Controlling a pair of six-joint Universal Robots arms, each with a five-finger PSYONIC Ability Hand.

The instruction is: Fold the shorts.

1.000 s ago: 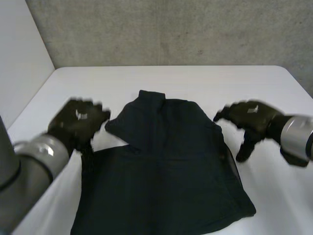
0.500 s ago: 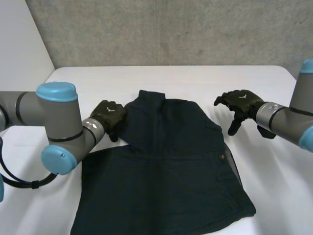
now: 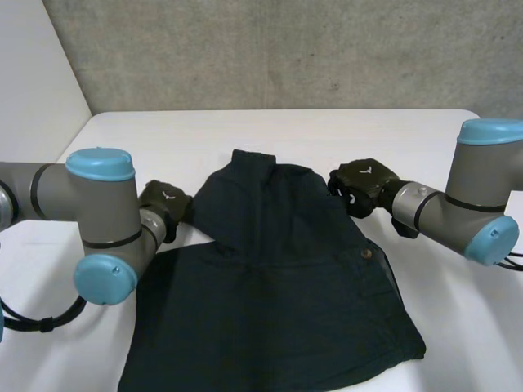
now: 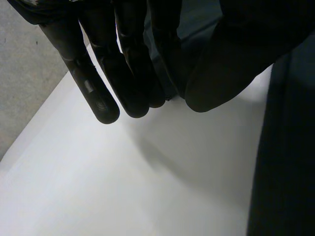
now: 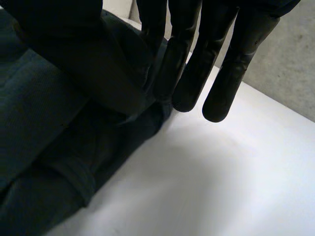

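Dark navy shorts [image 3: 278, 278] lie on the white table [image 3: 245, 135], wide near me and narrowing to a folded part at the far end. My left hand [image 3: 163, 200] is at the left edge of that narrow far part. In the left wrist view its fingers [image 4: 123, 64] and thumb pinch the shorts' edge [image 4: 285, 147]. My right hand [image 3: 359, 181] is at the right edge of the same part. There its fingers [image 5: 226, 73] and thumb close on the cloth [image 5: 44, 128] at the table surface.
A grey concrete wall [image 3: 286, 49] runs behind the table's far edge, and a white wall [image 3: 33, 114] stands at the left. Bare table [image 3: 458, 327] lies right of the shorts, and more bare table [image 4: 98, 187] lies under the left fingertips.
Both hands have moved inward from beside the shorts to its side edges, and their fingers have closed on the cloth. Both arms have swung lower.
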